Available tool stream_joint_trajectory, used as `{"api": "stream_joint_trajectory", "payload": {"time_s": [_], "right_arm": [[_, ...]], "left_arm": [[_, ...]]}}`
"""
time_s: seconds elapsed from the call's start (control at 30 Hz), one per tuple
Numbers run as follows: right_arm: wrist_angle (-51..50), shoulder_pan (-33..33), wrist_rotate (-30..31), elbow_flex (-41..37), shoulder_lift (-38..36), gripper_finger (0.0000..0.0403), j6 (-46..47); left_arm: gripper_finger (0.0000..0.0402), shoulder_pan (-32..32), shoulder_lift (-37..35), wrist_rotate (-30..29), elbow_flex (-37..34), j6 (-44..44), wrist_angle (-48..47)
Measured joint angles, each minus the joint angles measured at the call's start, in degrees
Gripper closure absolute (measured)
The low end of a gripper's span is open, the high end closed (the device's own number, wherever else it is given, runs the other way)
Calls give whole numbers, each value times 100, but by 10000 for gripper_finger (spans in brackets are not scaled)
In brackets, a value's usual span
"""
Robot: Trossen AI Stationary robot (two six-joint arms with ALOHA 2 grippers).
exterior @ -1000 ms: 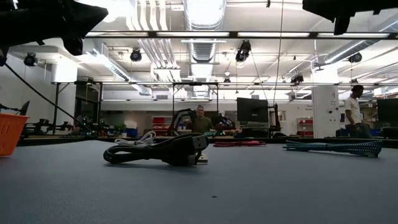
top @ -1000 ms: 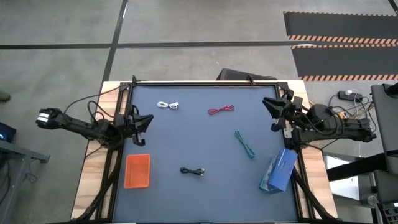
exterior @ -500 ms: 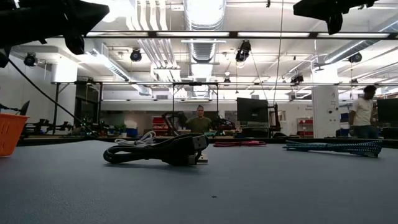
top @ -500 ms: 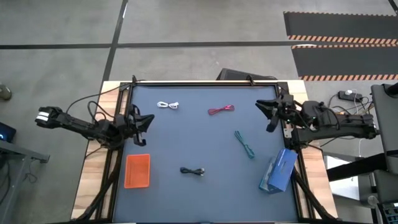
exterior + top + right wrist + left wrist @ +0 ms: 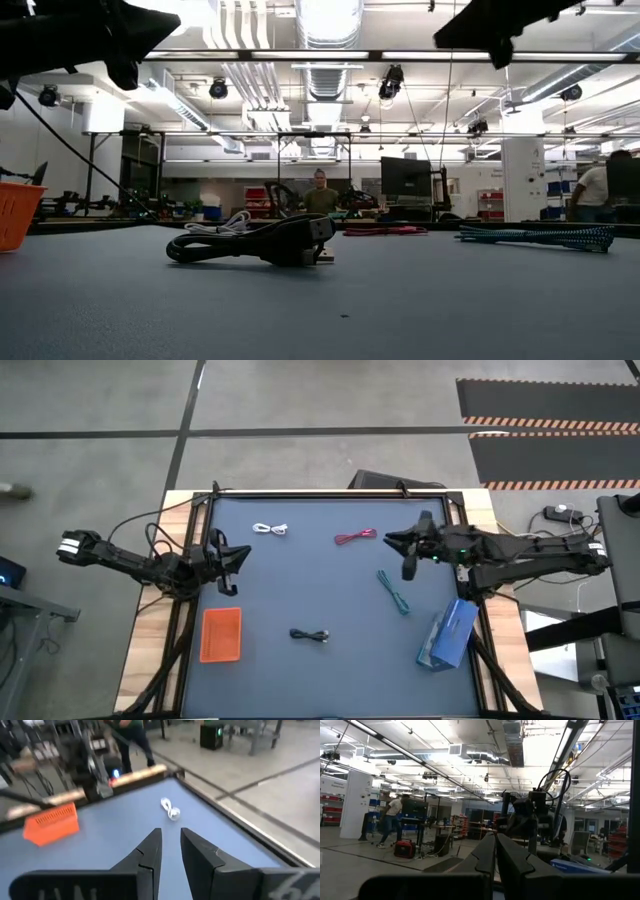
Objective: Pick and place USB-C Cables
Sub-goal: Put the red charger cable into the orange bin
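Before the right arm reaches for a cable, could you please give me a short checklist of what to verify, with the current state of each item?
1. Right gripper empty, fingers slightly apart: ok.
2. Left gripper out of the way at the table's left edge, fingers together: ok.
3. All four cables lie free on the mat, white, magenta-pink, teal-blue and black: ok.
4. Orange tray holds nothing: ok.
5. Right gripper directly over a cable: not ok; it sits between the magenta-pink and teal-blue ones.
6. Blue box clear of the teal-blue cable: ok.
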Motion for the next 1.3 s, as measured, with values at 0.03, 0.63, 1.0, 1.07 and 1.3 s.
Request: {"api": "stream_joint_trajectory", "payload": {"time_s": [0.03, 0.63, 1.0, 1.07, 1.3], "right_arm": [[-27, 0, -74, 54, 115, 342, 1], [-759, 2, -393, 1735, 1996, 342, -296], [-2263, 4, -411, 3096, 3138, 342, 159], [-2444, 4, -522, 3245, 3321, 342, 293], [-2753, 7, -854, 3679, 3901, 342, 708]], "left_arm": [[400, 0, -2, 0, 0, 10, 0], [400, 0, -192, 2, 9, 807, 1164], [400, -1, -321, 2, 10, 804, 1354], [400, 0, -299, 2, 9, 789, 1353], [400, -2, -251, 2, 9, 787, 1329]]}}
